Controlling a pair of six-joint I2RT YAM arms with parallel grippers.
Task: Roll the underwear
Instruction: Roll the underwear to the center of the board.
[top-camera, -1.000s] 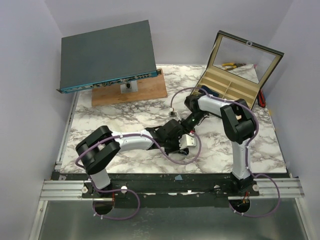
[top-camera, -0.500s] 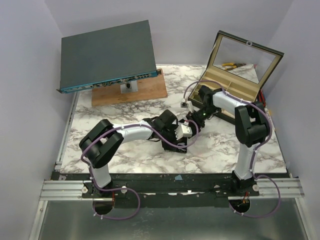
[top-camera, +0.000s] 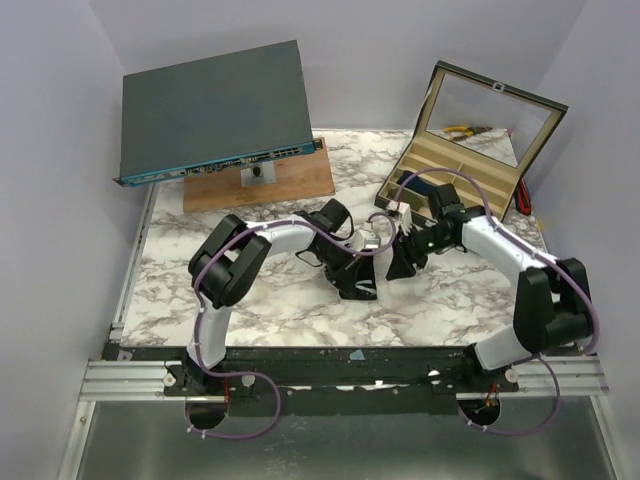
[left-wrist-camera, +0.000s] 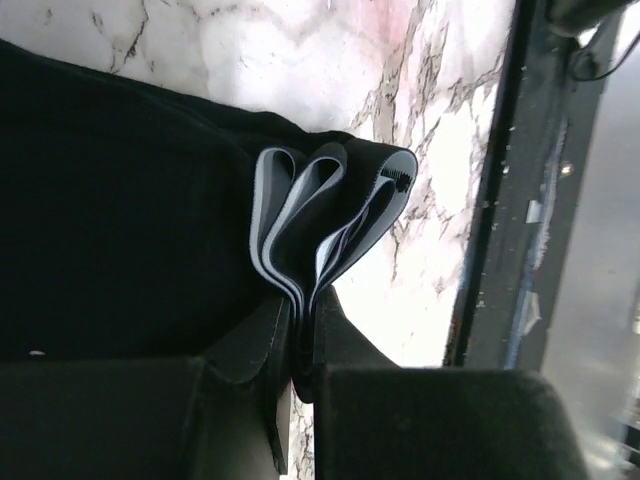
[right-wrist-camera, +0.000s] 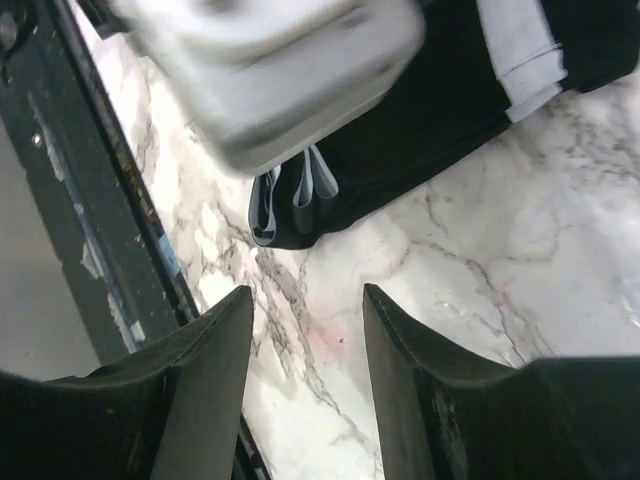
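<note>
Well, my left hand (left-wrist-camera: 300, 350) is clenched on the bunched edge of the underwear (left-wrist-camera: 130, 220), which lies on the worktop (left-wrist-camera: 330, 60), mostly cut off. My right hand (right-wrist-camera: 305, 335) hovers nearby, spread apart, empty.

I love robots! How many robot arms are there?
2. The left white-and-black robot arm bends from the near-left edge to the middle; the right white-and-black robot arm curves in from the near-right edge.

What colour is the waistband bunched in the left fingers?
The waistband folds show pale grey-white, against the black underwear; clearest in the left wrist view.
</note>
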